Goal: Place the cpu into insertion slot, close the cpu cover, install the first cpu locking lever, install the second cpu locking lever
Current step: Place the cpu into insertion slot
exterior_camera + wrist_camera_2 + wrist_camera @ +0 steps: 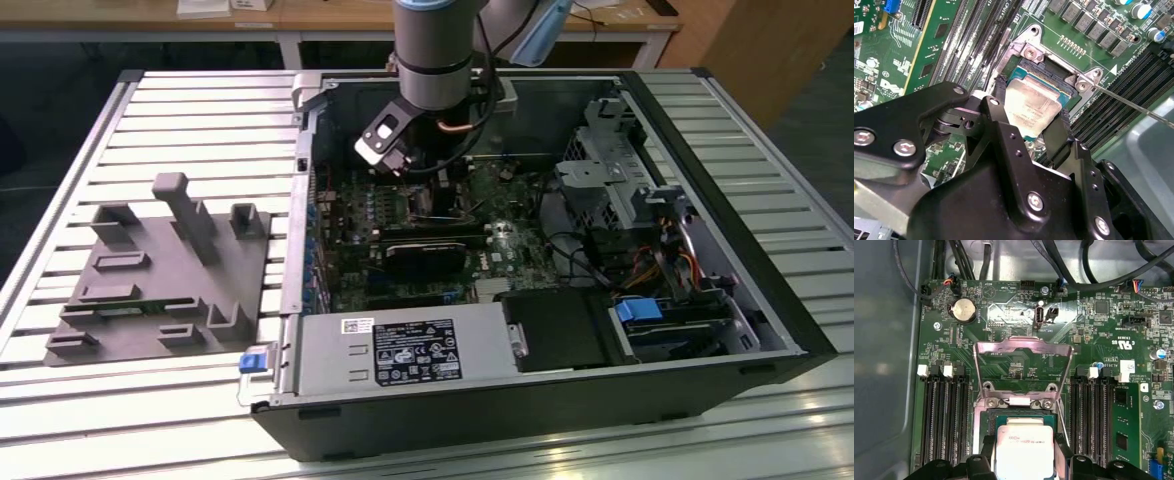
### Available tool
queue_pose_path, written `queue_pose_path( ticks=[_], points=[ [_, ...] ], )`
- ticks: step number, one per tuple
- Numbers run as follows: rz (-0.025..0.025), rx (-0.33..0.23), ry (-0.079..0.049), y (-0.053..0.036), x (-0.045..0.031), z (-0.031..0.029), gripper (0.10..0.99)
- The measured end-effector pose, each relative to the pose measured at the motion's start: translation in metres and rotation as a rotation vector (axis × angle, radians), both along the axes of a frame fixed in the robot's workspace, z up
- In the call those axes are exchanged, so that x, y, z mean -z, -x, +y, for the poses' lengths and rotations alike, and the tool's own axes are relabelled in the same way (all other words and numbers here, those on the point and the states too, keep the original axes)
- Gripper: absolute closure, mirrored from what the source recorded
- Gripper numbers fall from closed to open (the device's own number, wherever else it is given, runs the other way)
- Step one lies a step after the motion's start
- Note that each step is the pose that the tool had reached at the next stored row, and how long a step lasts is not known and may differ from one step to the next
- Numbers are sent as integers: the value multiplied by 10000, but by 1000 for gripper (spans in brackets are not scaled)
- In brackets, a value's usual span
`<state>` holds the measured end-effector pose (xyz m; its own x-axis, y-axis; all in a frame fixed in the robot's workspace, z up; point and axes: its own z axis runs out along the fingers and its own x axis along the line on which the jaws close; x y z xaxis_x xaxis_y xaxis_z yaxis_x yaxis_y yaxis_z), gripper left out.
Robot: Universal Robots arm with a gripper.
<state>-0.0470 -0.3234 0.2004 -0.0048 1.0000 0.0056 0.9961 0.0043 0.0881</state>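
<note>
Holding position inside the open computer case [534, 420], which lies on the slatted tabletop [200, 110]: one arm [434, 50], reaching down to the green circuit board [1094, 340].

- Gripper [1030, 120]: low over the socket. Its black fingers [1058, 135] are closed against two opposite edges of the cpu [1031, 102], gripping it.
- Cpu: pale metal face up, between the fingers, at the insertion slot [1051, 70]. In both wrist views it sits within the slot's outline. Whether it is fully seated or a touch above the contacts cannot be told.
- Cpu cover [1024, 344]: silvery frame swung up and back from the slot on its hinge, standing open, with the board seen through its window.
- Locking lever [1134, 104]: a thin metal rod running out from the slot's corner over the memory slots [944, 410], free and not latched.
- Grey fixture block [160, 280]: on the tabletop at the exterior view's left, close beside the case, not in use.

Status, as a judgement: step one, placing the cpu, is in hand and near its end, since the chip is at the slot but not released. Outstanding: closing the cover and installing both levers. None of these three shows as started.
</note>
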Motion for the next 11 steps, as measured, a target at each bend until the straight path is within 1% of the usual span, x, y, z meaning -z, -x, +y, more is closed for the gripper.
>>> queue_pose_path(
  ticks=[11],
  points=[
    [1,0,1,0,33,28,541]
  ],
)
